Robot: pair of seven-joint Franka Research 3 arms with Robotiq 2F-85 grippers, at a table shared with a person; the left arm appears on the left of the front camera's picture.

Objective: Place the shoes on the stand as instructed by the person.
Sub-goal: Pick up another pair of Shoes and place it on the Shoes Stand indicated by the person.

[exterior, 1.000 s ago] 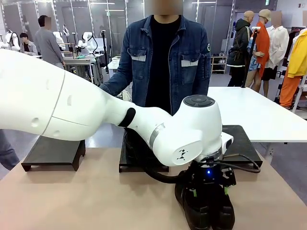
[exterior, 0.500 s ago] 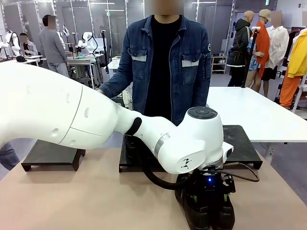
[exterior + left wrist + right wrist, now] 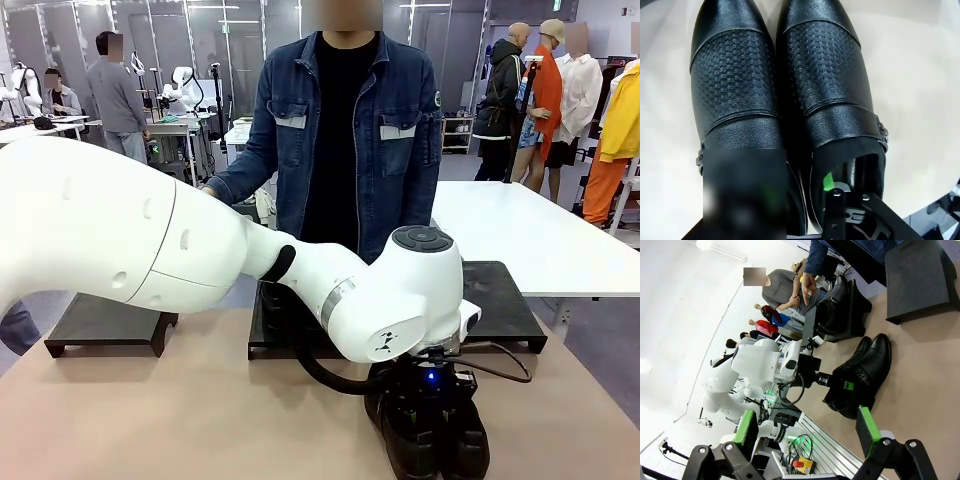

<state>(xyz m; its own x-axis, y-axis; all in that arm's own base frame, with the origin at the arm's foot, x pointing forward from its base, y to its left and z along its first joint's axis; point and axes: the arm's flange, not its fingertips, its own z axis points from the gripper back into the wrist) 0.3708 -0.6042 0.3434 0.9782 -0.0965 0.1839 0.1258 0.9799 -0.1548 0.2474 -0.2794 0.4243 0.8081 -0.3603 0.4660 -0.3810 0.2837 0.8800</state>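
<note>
Shoes [image 3: 730, 85] at near right, my left claw [image 3: 799, 187] is clenching their touching inner walls, my right claw [image 3: 806, 426] is hanging wide apart, holding nothing.

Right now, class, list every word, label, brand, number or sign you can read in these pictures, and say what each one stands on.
No word or number can be read here.
Black logo mark on the left arm: a symbol, no letters.
Round patch on the person, at the jacket sleeve: too small to read.
Shoes: textured leather, no brand shows.
</note>
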